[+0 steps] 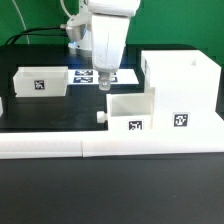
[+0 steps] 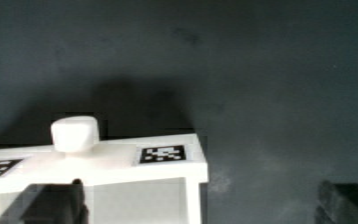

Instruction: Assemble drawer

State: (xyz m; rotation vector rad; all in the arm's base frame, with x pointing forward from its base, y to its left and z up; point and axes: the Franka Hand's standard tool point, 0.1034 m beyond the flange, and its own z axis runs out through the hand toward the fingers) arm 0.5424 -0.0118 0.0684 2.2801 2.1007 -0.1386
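1. The white arm [image 1: 105, 30] comes down from the top of the exterior view, with the tool [image 1: 103, 85] hanging above the black desk [image 1: 60, 112].
2. In the wrist view the tool [image 2: 197, 205] is spread wide. One of its dark fingers [image 2: 48, 205] sits at each lower corner of the picture, well apart, and nothing is between them in its grasp.
3. The drawer housing [image 1: 182, 92], a large white box with an open top and a square tag on its front, stands at the exterior view's right.
4. A small tray [image 1: 130, 112] sits against the housing's side towards the exterior view's left. It carries a tag on its face, and its knob [image 1: 100, 118] points to the exterior view's left. I cannot tell whether it is partly inside the housing or only touching it.
5. A second tray [image 1: 40, 82], also tagged, stands well apart at the exterior view's left.
6. The marker board [image 1: 85, 75] lies flat on the desk behind the tool.
7. A long white straight bar [image 1: 60, 148] runs along the front, with the housing and the small tray just behind it.
8. The wrist view looks down on a tray end [image 2: 140, 165] with an upright knob [image 2: 73, 133] and two tags on the dark desk [image 2: 247, 80].
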